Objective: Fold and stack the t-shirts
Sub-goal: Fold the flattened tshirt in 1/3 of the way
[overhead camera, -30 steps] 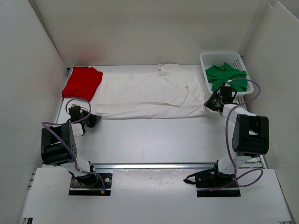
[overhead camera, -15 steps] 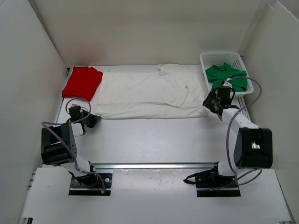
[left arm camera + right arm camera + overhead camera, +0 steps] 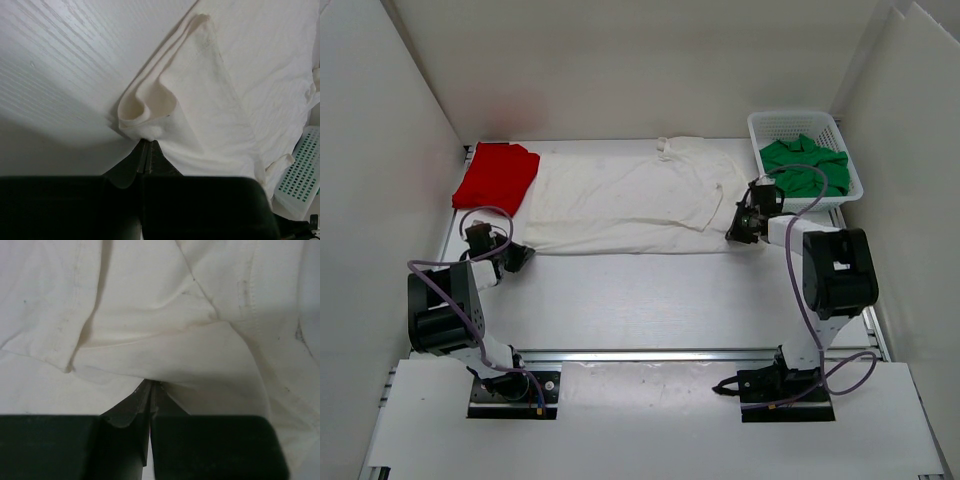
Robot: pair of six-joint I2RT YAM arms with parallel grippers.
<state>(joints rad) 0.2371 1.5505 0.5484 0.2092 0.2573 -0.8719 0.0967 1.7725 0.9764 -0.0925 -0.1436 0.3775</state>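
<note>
red t-shirt (image 3: 496, 176): folded into a small flat block at the far left of the table (image 3: 650, 300). it looks done.
white t-shirt (image 3: 630, 200): spread out flat in the middle of the table, between the red one and the basket. not folded yet.
green t-shirt (image 3: 805, 165): bunched up inside the white mesh basket (image 3: 840, 135) at the far right. nobody is touching it.
left gripper (image 3: 520, 256): its fingers are squeezed tight on the near left corner of the white t-shirt. the left wrist view shows a little loop of cloth puffed up right at the tips.
right gripper (image 3: 738, 228): its fingers are squeezed tight on white cloth at the near right side of the same shirt, close to a seam.
how far along: i think one shirt out of three is done. both grippers hold the white one, so its fold is only getting started.
still to do: fold the white t-shirt, take out and fold the green one, and pile all three up. nothing is stacked yet.
what changed: a second ago the right gripper was further right, at the very edge of the white t-shirt and nearer the basket. now it sits further in, and the shirt's near right corner has come in with it. the right arm has swung round too.
what stayed: the left gripper, the red t-shirt and the green t-shirt are where they were.
</note>
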